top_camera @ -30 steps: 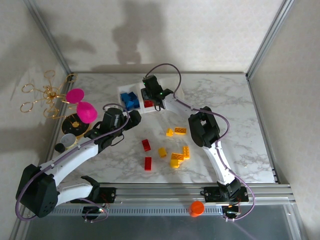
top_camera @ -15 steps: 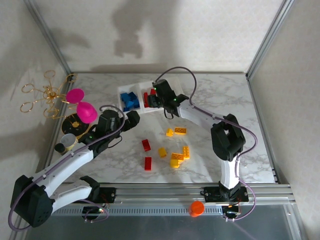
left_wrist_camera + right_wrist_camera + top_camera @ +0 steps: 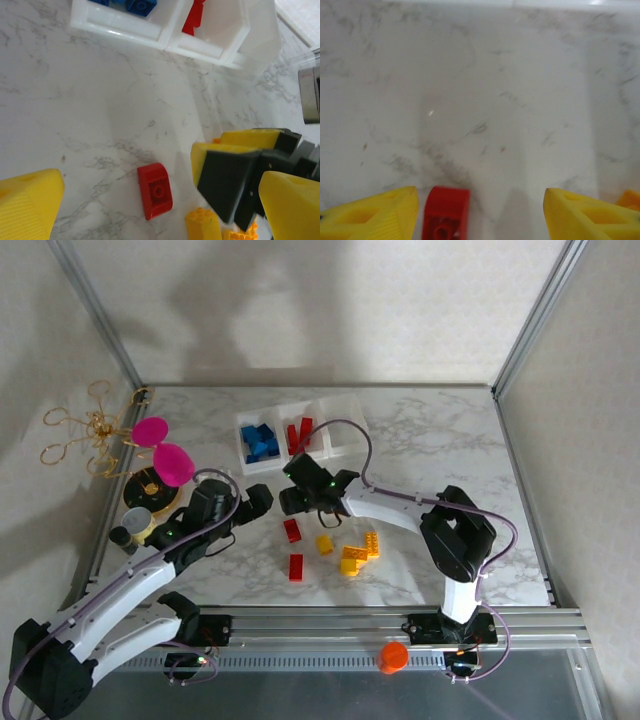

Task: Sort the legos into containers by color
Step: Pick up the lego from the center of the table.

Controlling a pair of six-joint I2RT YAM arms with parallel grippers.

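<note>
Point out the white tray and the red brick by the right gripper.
white tray [image 3: 344, 436], top external view, bare floor of its right compartment
red brick [image 3: 445, 217], right wrist view, its top face

White arms [image 3: 130, 578] with black joints [image 3: 456, 540], purple cables [image 3: 356, 440], yellow fingers [image 3: 375, 216].

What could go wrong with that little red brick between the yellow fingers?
The small red studded plastic brick sits near one finger of the open right gripper, not centred, so closing might push or tip it. The open left gripper hovers close by, so the two grippers might bump.
</note>
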